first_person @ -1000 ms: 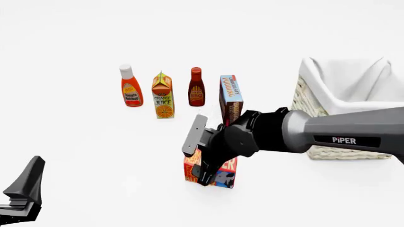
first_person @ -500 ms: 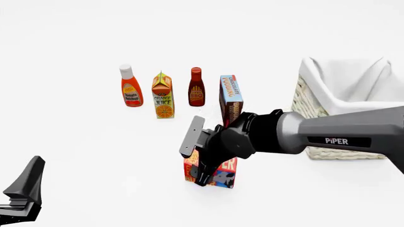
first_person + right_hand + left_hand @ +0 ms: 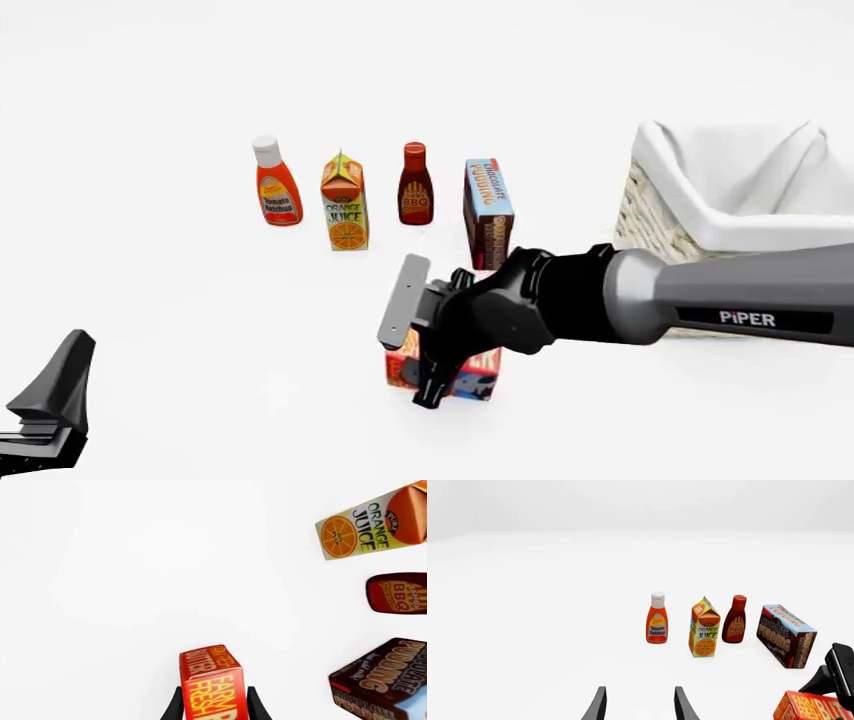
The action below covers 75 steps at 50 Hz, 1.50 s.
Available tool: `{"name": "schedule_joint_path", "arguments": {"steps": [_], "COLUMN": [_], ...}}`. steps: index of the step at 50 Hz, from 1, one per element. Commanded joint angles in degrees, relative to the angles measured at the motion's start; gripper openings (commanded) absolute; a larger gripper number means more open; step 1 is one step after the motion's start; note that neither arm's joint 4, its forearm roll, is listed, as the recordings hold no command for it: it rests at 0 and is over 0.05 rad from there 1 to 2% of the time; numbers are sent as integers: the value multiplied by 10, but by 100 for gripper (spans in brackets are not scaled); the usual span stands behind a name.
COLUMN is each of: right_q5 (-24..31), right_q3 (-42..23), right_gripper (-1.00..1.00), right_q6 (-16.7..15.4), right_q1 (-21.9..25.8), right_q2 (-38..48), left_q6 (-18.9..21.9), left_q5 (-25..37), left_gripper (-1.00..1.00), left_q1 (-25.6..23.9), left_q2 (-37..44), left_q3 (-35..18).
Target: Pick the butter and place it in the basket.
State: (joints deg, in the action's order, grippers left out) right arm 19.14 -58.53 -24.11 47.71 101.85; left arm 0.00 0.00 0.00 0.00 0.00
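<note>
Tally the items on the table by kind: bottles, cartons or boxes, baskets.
Bottles: 2, ketchup and BBQ sauce
Cartons/boxes: 3, orange juice, chocolate pudding, butter
Baskets: 1, basket
Total: 6

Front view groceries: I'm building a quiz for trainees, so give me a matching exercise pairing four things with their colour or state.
Column one:
1. red-orange rectangular butter carton
2. cream woven wicker basket
3. white-capped tomato ketchup bottle
4. dark red BBQ sauce bottle

Column two:
A. white cloth liner inside
B. between the right gripper's fingers
C. leftmost in the row
D. between juice carton and pudding box

Pairs: 1-B, 2-A, 3-C, 4-D
</note>
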Motion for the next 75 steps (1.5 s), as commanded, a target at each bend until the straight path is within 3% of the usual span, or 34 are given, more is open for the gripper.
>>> {"name": "schedule_joint_path", "arguments": {"steps": [1,11,28,51,58,75], "right_q5": [10,11,54,72,37,-70], "right_q3": [14,39,28,19,34,79], "right_gripper": [-100,-100,-100,-100,-100,-100], "right_q6": [2,2,-14,-28,14,78], "right_q1": [17,25,16,4,22,46], "right_q2": [-33,-93,-157,-223,-264,-300], "left_q6": [0,0,0,0,0,0], "left_q5": [0,0,0,0,0,0], "left_gripper": [100,100,100,100,100,100], "left_q1": [0,0,0,0,0,0], "left_q2": [0,0,0,0,0,0], "left_q3": [0,0,0,0,0,0]}}
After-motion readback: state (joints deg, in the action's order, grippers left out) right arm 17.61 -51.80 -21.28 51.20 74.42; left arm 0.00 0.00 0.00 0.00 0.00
